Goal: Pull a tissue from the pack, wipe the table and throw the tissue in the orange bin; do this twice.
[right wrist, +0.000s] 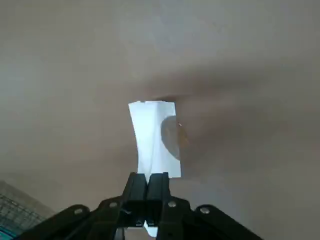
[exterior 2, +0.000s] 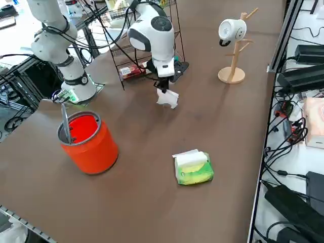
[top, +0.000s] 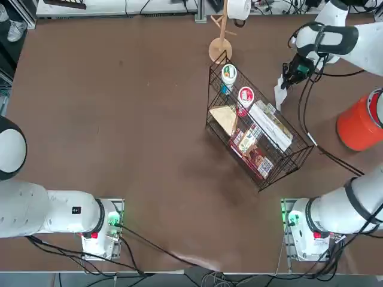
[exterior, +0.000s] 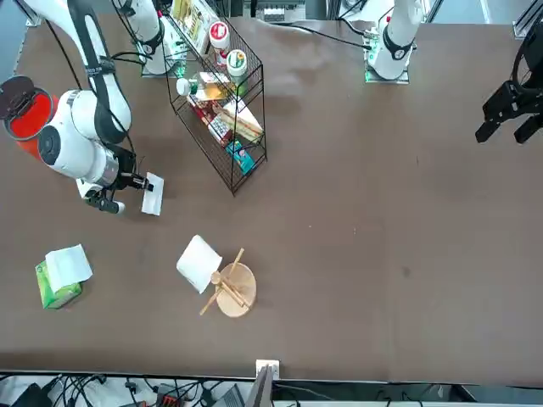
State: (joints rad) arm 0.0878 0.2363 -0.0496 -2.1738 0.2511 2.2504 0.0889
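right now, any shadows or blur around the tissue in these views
Right wrist view: the tissue, pinched in the shut right gripper, throws a soft dark shadow on the table. Right side view: faint shadow under it. Top view: no glare.

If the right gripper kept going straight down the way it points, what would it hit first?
Probably the bare table. The right gripper points down, shut on a tissue, which would touch first. Nothing else lies beneath it.
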